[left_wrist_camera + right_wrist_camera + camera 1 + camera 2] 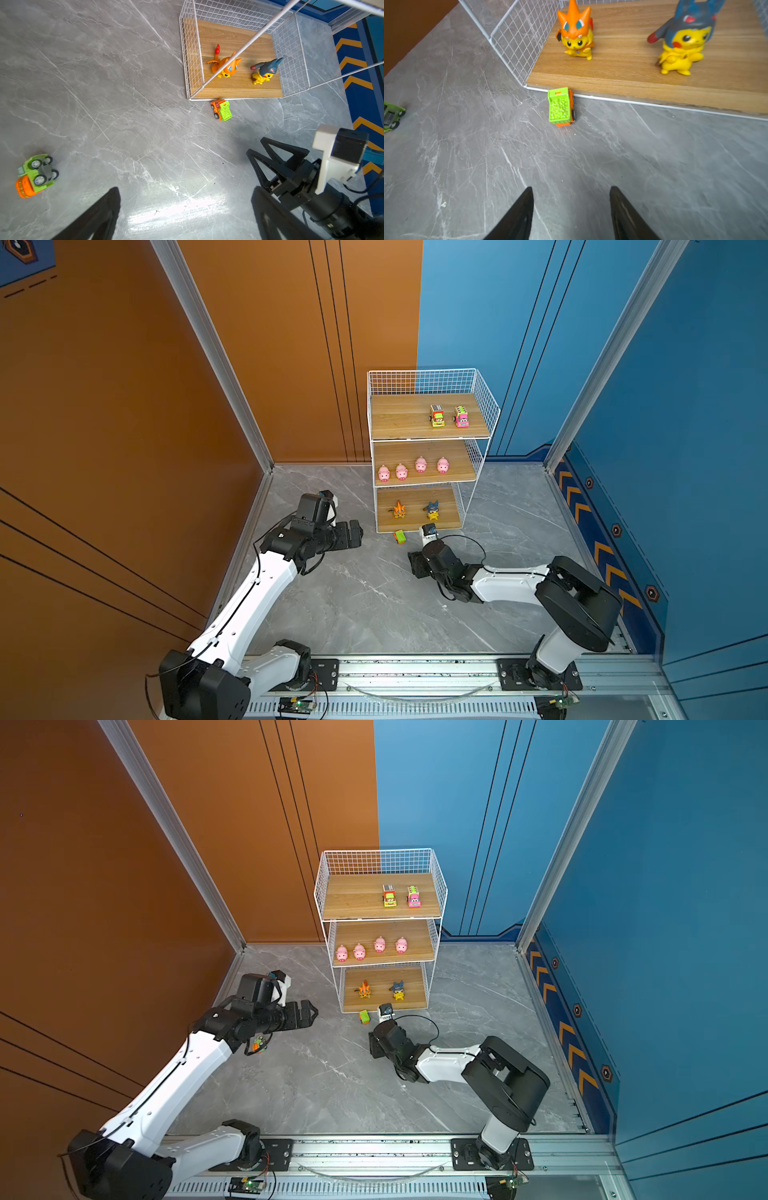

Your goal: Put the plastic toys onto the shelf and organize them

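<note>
partly under left arm [187, 1065] hides green car [259, 1043]; left fingers [99, 216], right fingers [519, 216] spread empty.

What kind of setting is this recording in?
Probably a purpose-built robot test cell: two arms bolted to an aluminium rail, painted panel walls in metal framing, a toy shelf on marble-look flooring.

Four pink pigs [401, 472] line the middle board of the white wire shelf [422, 381], with a yellow car [436, 416] and a pink car [461, 417] upright on top. An orange car [560, 107] rests against its bottom front edge on the floor [374, 605]; a green car [37, 174] lies overturned well apart.
</note>
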Controlling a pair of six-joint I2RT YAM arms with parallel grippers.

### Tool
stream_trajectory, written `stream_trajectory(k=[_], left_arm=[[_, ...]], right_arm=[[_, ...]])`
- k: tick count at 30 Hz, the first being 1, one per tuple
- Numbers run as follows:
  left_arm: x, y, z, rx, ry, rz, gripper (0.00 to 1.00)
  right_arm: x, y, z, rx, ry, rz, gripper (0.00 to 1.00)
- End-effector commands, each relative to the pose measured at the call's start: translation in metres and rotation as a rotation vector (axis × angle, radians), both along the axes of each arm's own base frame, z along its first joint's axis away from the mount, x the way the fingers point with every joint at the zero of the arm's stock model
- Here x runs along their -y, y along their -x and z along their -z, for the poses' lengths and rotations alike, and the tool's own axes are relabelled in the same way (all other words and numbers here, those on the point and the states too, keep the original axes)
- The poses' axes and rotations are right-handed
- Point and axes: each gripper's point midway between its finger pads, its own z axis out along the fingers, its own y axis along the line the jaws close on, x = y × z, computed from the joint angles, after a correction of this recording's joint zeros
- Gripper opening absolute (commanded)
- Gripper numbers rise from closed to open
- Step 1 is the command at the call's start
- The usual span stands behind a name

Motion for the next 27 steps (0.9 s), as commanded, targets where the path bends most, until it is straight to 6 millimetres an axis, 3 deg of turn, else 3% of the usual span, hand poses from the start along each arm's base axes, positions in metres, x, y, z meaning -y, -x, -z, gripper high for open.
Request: stream_trajectory(k=[1, 13, 27], left_arm=[[-0.005, 0.007, 0.01, -0.03, 0.004, 0.012, 1.0], [-0.011, 0.004, 0.009, -0.026, 0.053, -0.013, 1.0], [-0.018, -0.002, 0.01, -0.029, 0.1, -0.048, 1.0]], right_arm=[[-0.02, -0.017, -0.011, 0.061, -0.054, -0.047, 0.6], [-0.04, -0.051, 0.01, 0.069, -0.069, -0.072, 0.59], [-0.062, -0.054, 0.015, 0.067, -0.14, -0.078, 0.59]])
